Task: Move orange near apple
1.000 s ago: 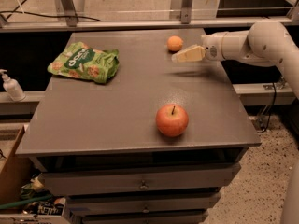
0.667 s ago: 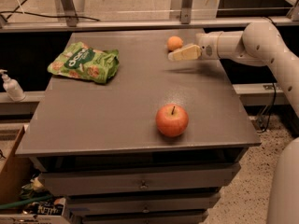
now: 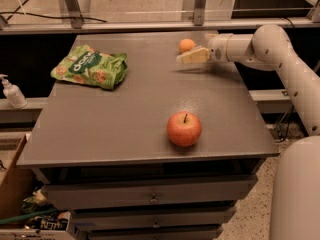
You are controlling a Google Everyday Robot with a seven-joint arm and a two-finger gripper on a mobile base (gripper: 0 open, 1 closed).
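Observation:
The small plain orange (image 3: 187, 45) sits near the far right of the grey table (image 3: 125, 114). The larger red-orange apple (image 3: 184, 128) with a dark stem stands near the table's front edge, right of the middle. My gripper (image 3: 186, 57) reaches in from the right on a white arm, its pale fingers pointing left, just in front of the orange and very close to it. It holds nothing that I can see.
A green snack bag (image 3: 90, 66) lies at the far left of the table. A soap dispenser (image 3: 12, 92) stands on a ledge to the left. Drawers (image 3: 150, 199) sit under the tabletop. A metal frame runs behind the table.
The gripper has moved a little to the left and towards the orange. The orange, the apple and the bag have not moved.

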